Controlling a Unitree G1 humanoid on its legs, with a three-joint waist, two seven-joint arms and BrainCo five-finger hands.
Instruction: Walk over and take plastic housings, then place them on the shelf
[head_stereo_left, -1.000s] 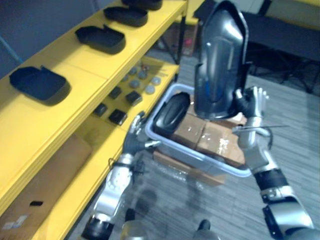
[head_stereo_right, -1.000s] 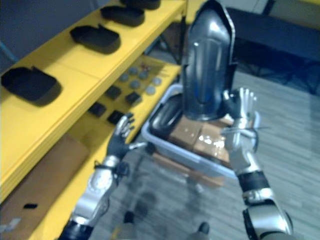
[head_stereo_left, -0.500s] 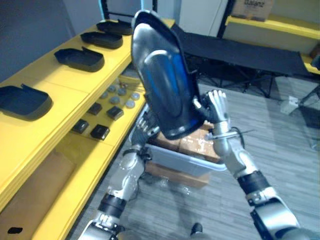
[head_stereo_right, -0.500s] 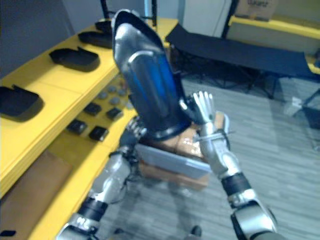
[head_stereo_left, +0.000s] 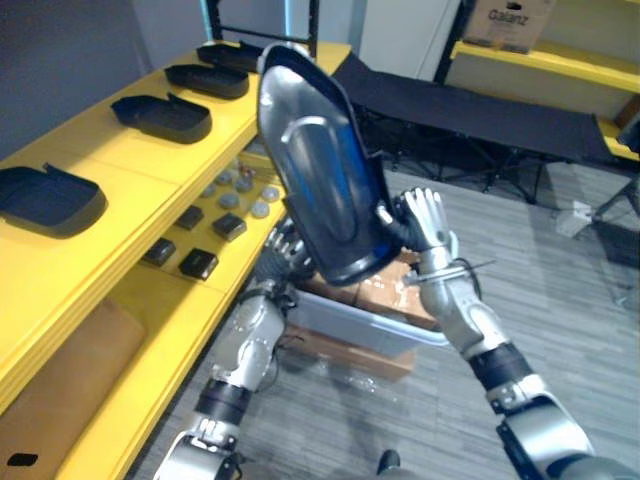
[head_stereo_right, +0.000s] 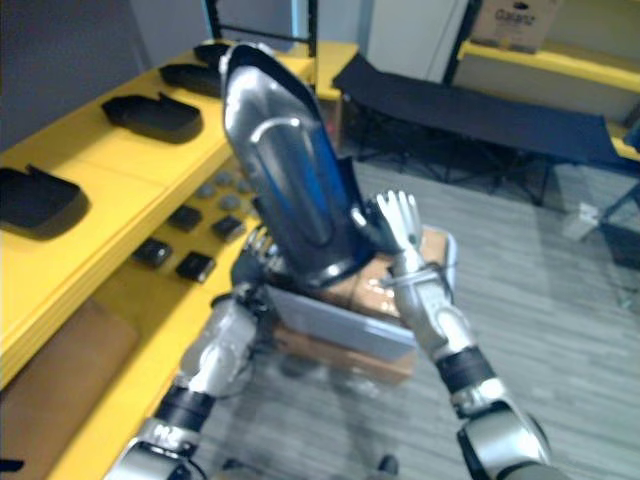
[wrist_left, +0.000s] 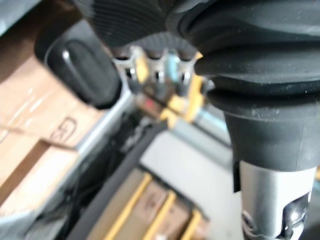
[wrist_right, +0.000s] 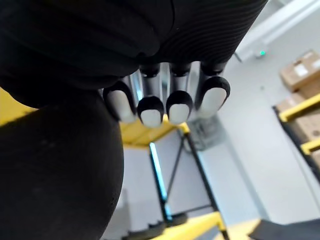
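The plastic housing (head_stereo_left: 325, 170), a long glossy dark shell, is up in the air in front of the robot, its pointed top leaning toward the yellow shelf (head_stereo_left: 130, 150) on the left; it looks too broad for one hand to wrap, which is probably why it is clamped from two sides rather than gripped; the right hand (head_stereo_left: 428, 218) lies flat against its lower right edge, fingers straight and slightly fanned, pushing and not curling (the right wrist view shows them in a tidy row beside the dark shell); the left hand (head_stereo_right: 258, 250) comes up at the lower left edge, partly behind the shell, and it is open there; below sits the grey bin (head_stereo_left: 375, 328) with cardboard boxes (head_stereo_left: 400, 285) and what looks like a second housing (wrist_left: 85, 70) in it; the placed housings (head_stereo_left: 162, 116) lie spaced along the shelf top, so I judge the raised tilt is meant to clear the shelf edge before this one goes down in a bare yellow gap
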